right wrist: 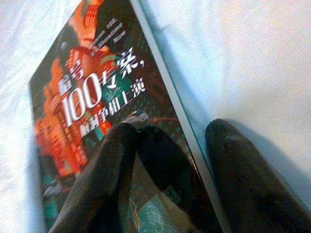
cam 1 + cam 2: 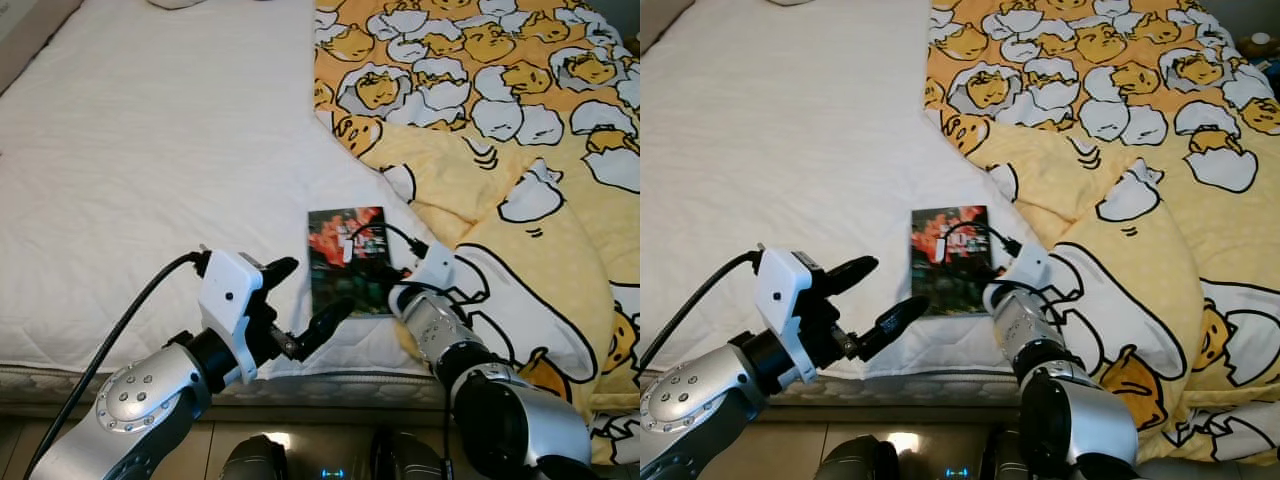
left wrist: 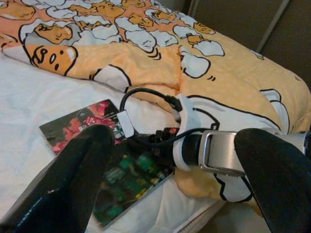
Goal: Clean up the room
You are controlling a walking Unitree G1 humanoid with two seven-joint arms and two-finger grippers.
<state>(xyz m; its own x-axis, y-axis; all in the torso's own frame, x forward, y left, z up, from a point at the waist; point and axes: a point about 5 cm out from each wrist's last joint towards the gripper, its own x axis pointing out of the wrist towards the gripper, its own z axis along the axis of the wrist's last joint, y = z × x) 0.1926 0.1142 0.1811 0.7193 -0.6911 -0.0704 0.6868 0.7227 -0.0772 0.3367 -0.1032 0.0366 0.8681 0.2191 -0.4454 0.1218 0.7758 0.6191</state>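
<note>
Near the bed's (image 2: 150,200) front edge, the right gripper (image 1: 170,160), fingers apart, straddles the book's (image 2: 345,260) right edge; the left gripper (image 2: 300,300) waits open. Next: close and lift.

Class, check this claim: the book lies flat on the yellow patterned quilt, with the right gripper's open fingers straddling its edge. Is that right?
Not quite. The book lies flat on the white sheet, beside the yellow quilt, as the left eye view shows. The rest holds: in the right wrist view, the right gripper is open, its fingers straddling the book's edge.

"100" on book (image 1: 97,121) cover
</note>
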